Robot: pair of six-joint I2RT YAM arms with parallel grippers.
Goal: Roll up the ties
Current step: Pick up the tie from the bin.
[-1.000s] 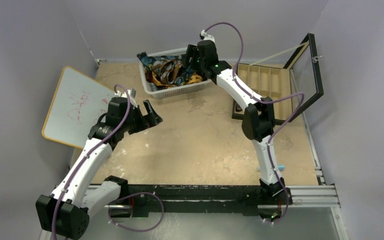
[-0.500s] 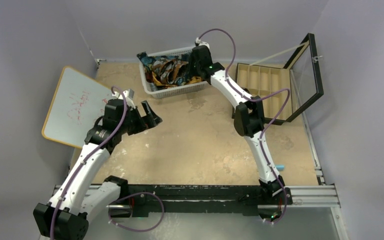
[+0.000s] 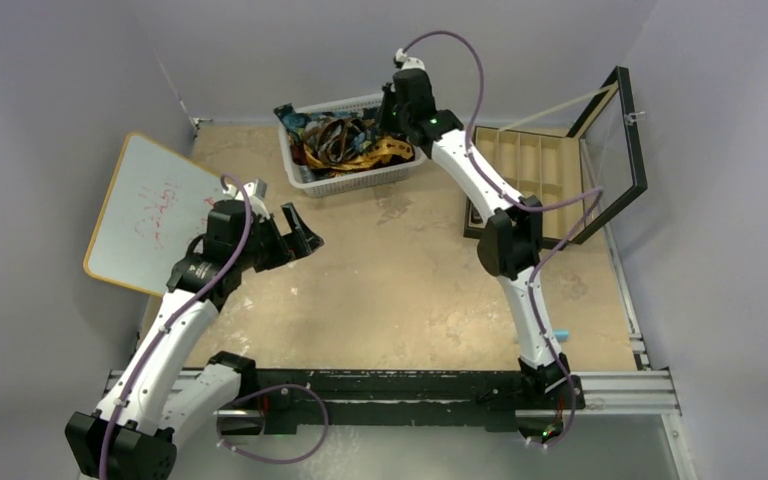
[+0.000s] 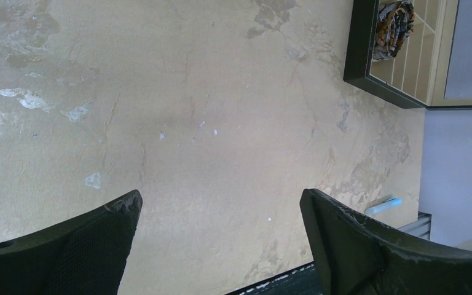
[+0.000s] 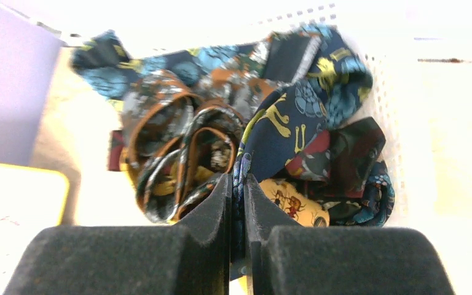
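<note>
Several tangled ties [image 3: 345, 140] lie in a white mesh basket [image 3: 295, 176] at the back of the table. My right gripper [image 3: 388, 124] reaches into the basket from the right. In the right wrist view the right gripper [image 5: 238, 178] is shut on a fold of the dark navy tie [image 5: 283, 123] with blue-gold print. An orange-yellow tie [image 5: 292, 206] lies just right of the fingers, and a dark brown tie [image 5: 178, 141] coils to their left. My left gripper [image 3: 300, 228] hangs open over bare table, nothing between its fingers [image 4: 92, 239].
A black compartment box [image 3: 540, 170] with its glass lid raised stands right of the basket; a rolled tie [image 4: 393, 21] sits in one compartment. A whiteboard [image 3: 150, 210] leans at the table's left edge. A small blue object [image 4: 384, 204] lies near the front rail.
The right gripper has closed from open onto the navy tie in the basket, and the pile has shifted. The left arm has hardly moved.
</note>
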